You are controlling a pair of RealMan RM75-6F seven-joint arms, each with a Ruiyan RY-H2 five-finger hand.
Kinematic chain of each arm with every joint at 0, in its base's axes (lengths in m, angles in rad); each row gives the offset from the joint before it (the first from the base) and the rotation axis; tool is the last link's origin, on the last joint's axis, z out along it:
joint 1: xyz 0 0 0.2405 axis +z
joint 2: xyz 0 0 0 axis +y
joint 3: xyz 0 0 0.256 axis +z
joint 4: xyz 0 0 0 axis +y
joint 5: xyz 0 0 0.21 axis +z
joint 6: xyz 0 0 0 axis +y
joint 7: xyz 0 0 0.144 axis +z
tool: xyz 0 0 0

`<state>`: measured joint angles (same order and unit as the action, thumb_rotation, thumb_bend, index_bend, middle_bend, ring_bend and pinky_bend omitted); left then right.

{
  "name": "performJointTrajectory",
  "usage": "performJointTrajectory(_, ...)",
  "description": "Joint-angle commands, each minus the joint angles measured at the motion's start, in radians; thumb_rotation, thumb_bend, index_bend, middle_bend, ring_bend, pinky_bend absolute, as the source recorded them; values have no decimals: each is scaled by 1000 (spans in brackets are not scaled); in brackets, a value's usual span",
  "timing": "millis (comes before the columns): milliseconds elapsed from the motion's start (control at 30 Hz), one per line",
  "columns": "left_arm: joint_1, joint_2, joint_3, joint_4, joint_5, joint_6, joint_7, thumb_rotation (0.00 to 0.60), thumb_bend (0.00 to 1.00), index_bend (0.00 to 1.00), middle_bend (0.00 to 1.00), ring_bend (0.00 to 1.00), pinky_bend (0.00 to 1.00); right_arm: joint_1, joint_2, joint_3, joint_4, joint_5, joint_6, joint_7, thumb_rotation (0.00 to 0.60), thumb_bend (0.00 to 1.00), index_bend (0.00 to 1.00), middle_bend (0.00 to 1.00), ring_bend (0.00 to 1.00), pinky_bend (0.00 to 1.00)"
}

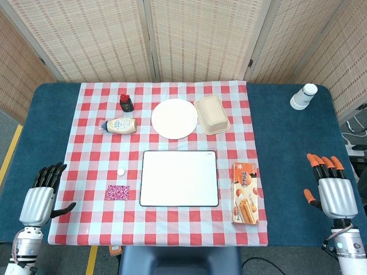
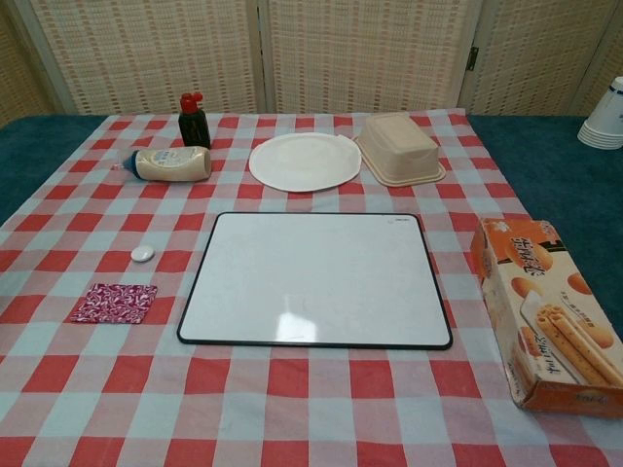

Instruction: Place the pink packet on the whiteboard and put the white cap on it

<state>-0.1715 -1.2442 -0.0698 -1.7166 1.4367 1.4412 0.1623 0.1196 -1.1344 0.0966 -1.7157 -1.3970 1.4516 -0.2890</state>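
**Inspector A:** Left hand [image 1: 39,199] is resting at the table's [image 1: 287,172] near left edge, fingers spread, holding nothing. Right hand [image 1: 335,192] is sitting at the near right, likewise spread and empty. We are finding neither touching any task item.

**Inspector B:** We are noting the pink packet [image 2: 114,303] lying flat on the checked cloth [image 2: 292,399], just beside the whiteboard's [image 2: 316,277] left edge and apart from it. The white cap [image 2: 142,254] is sitting slightly behind the packet, also off the board.

**Inspector A:** Handling, in our judgement: the packet is looking thin, light and soft, likely to crumple or slide on the cloth. We are recommending a pinch at one raised edge, not a press from above.

**Inspector B:** The cap is appearing small, rigid and light; we are judging it prone to slipping, so a fingertip pinch across its rim seems advisable. Left hand is lying nearer both items.
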Motion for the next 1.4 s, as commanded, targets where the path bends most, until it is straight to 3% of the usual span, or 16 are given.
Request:
performJointTrajectory(33,0,-1,1,2,-3,-4,-1,600,133,0,0,0,0,-1,1,2,0,0,2,5,600,252,36,95,0,86)
performJointTrajectory(867,-8,-22,-9,5,4,2,29,600,156,0,0,0,19,6,17,-7,-5,-10,-26,31,600,252,38,82,0,86)
performJointTrajectory(933,-10,-30,-9,25,7,9,74,600,199,0,0,0,81,11,13,-9,-2,-14,-32,33,600,252,40,61,0,86)
performJointTrajectory(1000,-8,-50,-14,47,32,41,98,600,225,0,8,71,285,10,12,-12,0,-20,-32,38,600,252,42,45,0,86)
performJointTrajectory(1033,-8,-58,-15,55,44,52,104,600,231,0,64,205,464,10,12,-13,1,-21,-31,39,600,252,42,41,0,86)
performJointTrajectory(1067,-9,-63,-14,61,56,58,106,600,236,8,185,376,618,9,12,-13,2,-23,-30,41,600,252,42,38,0,86)
performJointTrajectory(1133,-17,-55,1,60,77,41,121,600,248,69,557,696,843,9,10,-13,4,-24,-27,42,600,252,43,33,0,86)
performJointTrajectory(1200,-31,-23,26,26,75,-17,139,600,258,136,832,884,960,10,8,-14,5,-24,-30,41,600,252,43,29,0,86)
performJointTrajectory(1267,-44,7,43,-10,65,-68,153,600,261,167,954,970,1000,11,8,-16,5,-22,-35,39,600,252,43,27,0,86)
performJointTrajectory(1400,-70,42,62,-65,43,-143,232,600,239,208,996,999,1000,12,11,-19,0,-19,-43,33,600,252,44,26,0,86)
